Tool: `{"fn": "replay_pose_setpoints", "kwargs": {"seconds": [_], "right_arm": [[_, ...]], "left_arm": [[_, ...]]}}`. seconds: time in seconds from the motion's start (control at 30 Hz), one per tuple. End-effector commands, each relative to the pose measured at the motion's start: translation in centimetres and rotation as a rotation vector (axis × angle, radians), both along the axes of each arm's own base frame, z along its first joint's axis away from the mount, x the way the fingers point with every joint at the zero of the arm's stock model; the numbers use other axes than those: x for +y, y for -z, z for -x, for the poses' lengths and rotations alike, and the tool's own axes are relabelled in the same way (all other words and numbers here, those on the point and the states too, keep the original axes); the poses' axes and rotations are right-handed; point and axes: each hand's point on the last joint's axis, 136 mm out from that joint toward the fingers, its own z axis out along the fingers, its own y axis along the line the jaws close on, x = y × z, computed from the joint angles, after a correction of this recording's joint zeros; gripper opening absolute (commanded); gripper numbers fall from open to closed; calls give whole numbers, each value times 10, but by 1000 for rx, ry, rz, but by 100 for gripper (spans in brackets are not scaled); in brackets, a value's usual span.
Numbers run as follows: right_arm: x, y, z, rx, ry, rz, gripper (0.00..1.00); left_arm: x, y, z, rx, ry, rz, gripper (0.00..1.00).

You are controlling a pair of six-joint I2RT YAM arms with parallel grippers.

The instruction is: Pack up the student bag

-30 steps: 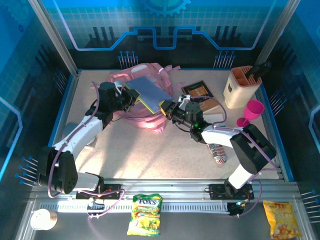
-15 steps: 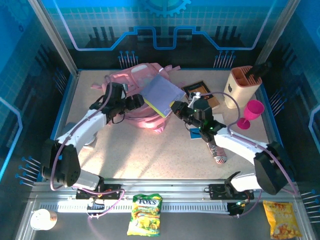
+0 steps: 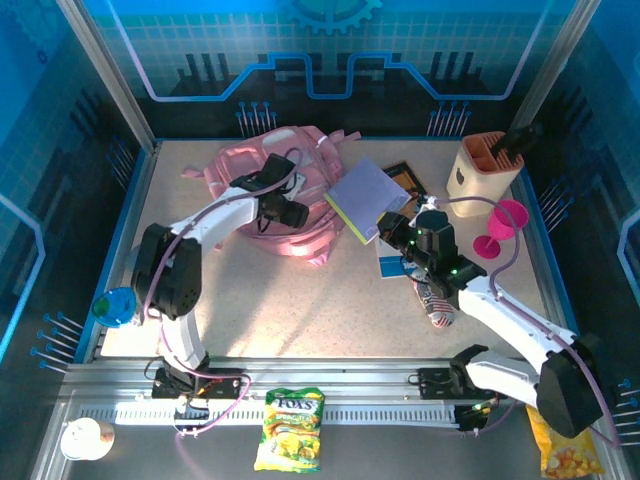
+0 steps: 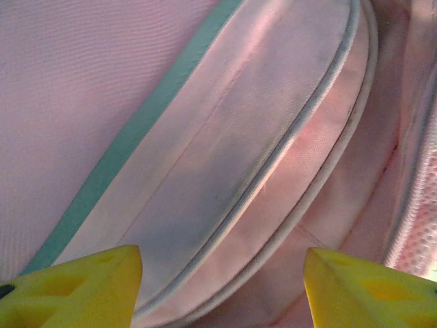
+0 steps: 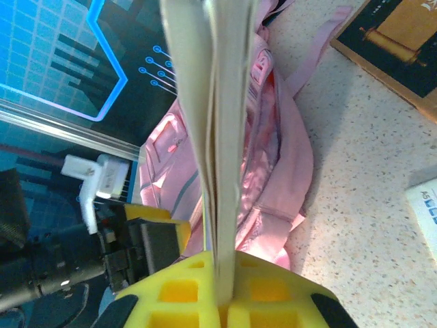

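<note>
The pink student bag (image 3: 243, 166) lies at the back left of the table, its trimmed pockets showing close up in the left wrist view (image 4: 225, 137). My left gripper (image 3: 293, 213) hovers over the bag's right side, its yellow fingertips (image 4: 75, 287) spread open with only fabric beyond them. My right gripper (image 3: 389, 228) is shut on the edge of a lavender notebook (image 3: 362, 196), held just right of the bag. In the right wrist view the notebook (image 5: 222, 123) stands edge-on between the yellow pads, with the bag (image 5: 283, 143) behind it.
A dark book (image 3: 408, 178) lies behind the notebook. A tan holder (image 3: 485, 170) and a pink goblet (image 3: 502, 224) stand at the right. A blue-white card (image 3: 392, 266) and a striped item (image 3: 436, 303) lie under the right arm. Snack bags (image 3: 290, 428) sit in front of the rail.
The left gripper has opened and moved down toward the bag. The right gripper has carried the notebook to the right, off the bag.
</note>
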Motion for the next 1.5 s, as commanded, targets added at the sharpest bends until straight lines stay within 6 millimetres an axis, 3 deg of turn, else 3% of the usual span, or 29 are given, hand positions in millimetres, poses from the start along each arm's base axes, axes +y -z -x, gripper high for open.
{"fn": "replay_pose_setpoints", "kwargs": {"seconds": [0.0, 0.2, 0.53, 0.63, 0.9, 1.17, 1.3, 1.47], "right_arm": [[-11, -3, 1, -21, 28, 23, 0], [-14, 1, 3, -13, 42, 14, 0], [-24, 3, 7, -5, 72, 27, 0], [-29, 3, 9, -5, 89, 39, 0], [-44, 3, 15, 0, 138, 59, 0], [-52, 9, 23, 11, 139, 73, 0], [-40, 1, 20, 15, 77, 90, 0], [-11, -6, 10, -5, -31, 20, 0]], "left_arm": [[13, 6, -9, 9, 120, -181, 63], [5, 15, -25, 8, 141, -251, 61], [0, 31, -35, -7, 98, -341, 44], [4, 22, -39, -39, 75, -367, 33], [0, -40, -44, -180, -2, -265, 0], [19, -107, -44, -346, -148, -226, 0], [18, -141, -40, -416, -180, -147, 0], [13, -173, -35, -474, -202, -46, 0]]}}
